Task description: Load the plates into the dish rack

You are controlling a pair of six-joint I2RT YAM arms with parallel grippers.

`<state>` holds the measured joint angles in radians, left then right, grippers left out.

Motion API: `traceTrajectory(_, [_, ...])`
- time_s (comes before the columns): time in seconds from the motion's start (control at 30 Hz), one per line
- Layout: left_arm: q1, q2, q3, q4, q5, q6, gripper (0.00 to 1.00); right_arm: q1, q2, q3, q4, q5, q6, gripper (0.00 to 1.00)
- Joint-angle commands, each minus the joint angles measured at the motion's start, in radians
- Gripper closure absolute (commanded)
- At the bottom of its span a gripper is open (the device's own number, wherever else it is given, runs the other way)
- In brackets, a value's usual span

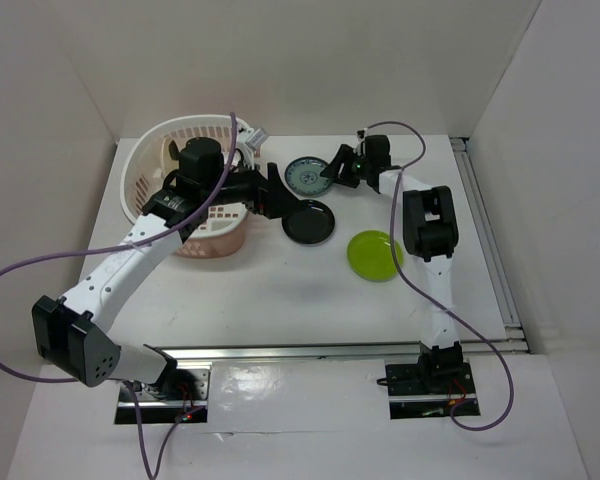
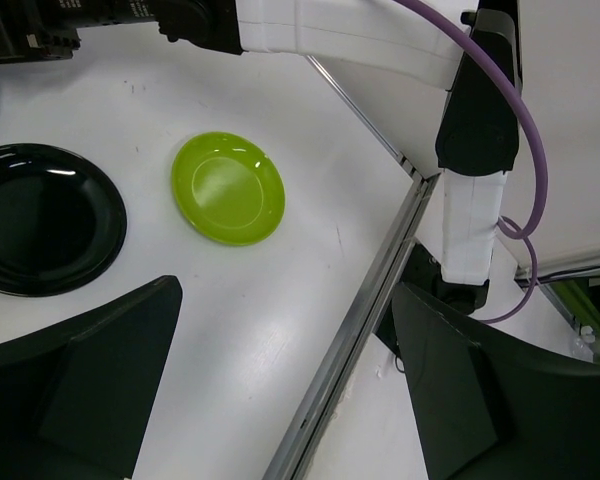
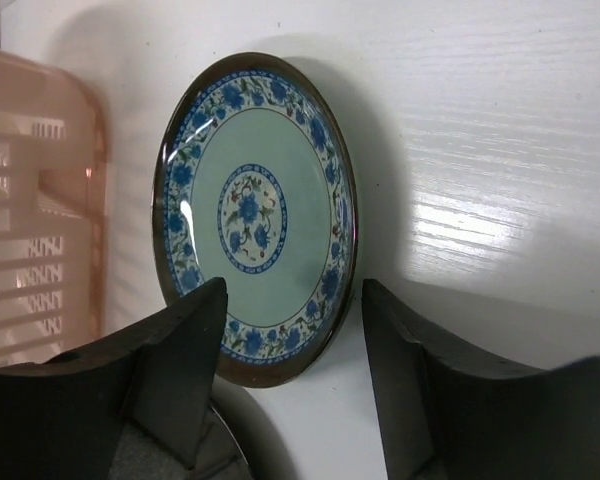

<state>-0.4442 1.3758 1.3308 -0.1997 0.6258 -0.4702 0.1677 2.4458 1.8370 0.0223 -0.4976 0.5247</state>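
Tool, left side: my left tool (image 2: 285, 290) is spread wide with nothing between its fingers (image 2: 90, 390); only bare surface (image 2: 280, 240) shows in the gap. From above, it hangs just past the right side of the dish rack (image 1: 150, 138), with its tips pointing toward the black plate (image 2: 40, 220).
Tool, right side: my right tool (image 3: 295, 290) is open as well and grips nothing. Its two fingers (image 3: 175, 365) straddle the near rim of the teal patterned plate (image 3: 255, 215). I cannot tell whether either finger touches that rim.
Teal patterned plate: it lies flat on the surface, just right of the dish rack, with a blue flower border and a pale centre.
Black plate: it lies flat, close to the left tool and near the teal one. The frame edge of the left wrist view cuts off its left side. From above, the tool sits so close to its rim that I cannot read contact.
Green plate (image 2: 227, 187): it lies flat and alone, right of the black plate and apart from it, near the elbow of the right arm (image 1: 427, 225).
Dish rack: it sits at the far left of the surface. My left arm (image 1: 130, 255) lies across it and hides most of the inside, so I cannot say what stands in it. The right wrist view shows part of its pink slatted side.
Unclear: a dark grey shape sits at the bottom edge of the right wrist view, between the fingers. I cannot identify it.
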Motion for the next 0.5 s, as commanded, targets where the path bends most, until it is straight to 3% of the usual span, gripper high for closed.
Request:
traceTrajectory(0.0, [-0.001, -0.026, 0.019, 0.026, 0.012, 0.037, 0.00, 0.012, 0.067, -0.028, -0.090, 0.067, 0.020, 0.39])
traceTrajectory(0.27, [-0.001, -0.026, 0.019, 0.026, 0.012, 0.047, 0.00, 0.012, 0.100, -0.038, -0.090, 0.077, 0.090, 0.58])
traceTrajectory(0.33, [-0.001, -0.026, 0.019, 0.026, 0.012, 0.047, 0.00, 0.012, 0.110, -0.038, -0.090, 0.077, 0.103, 0.71])
traceTrajectory(0.47, [-0.001, -0.026, 0.019, 0.026, 0.003, 0.047, 0.00, 0.012, 0.110, -0.028, -0.102, 0.090, 0.127, 0.87])
